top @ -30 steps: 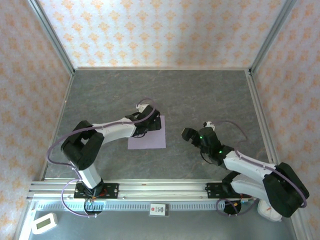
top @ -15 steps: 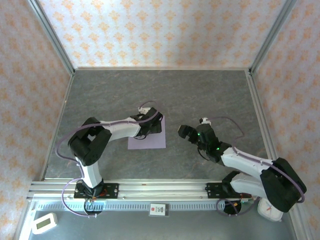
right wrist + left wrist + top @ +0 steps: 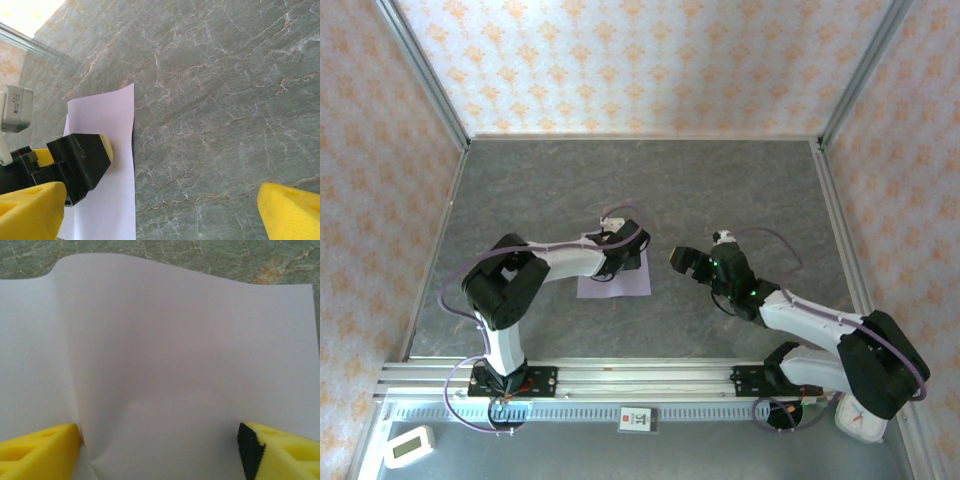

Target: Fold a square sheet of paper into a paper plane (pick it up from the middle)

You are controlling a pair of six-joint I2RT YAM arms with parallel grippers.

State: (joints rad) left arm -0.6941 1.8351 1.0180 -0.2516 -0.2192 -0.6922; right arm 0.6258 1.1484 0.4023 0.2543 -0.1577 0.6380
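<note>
Left wrist, left hand [image 3: 159,452] straddling buckled sheet [image 3: 165,355]

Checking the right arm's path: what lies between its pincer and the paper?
Nothing: the top view shows bare grey table between the right pincer and the paper.

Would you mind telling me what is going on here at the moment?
The left gripper presses down on the middle of the square sheet of paper, fingers apart, with the paper buckling up between them. The right gripper hovers open over the table just right of the sheet. No crease shows yet.
</note>
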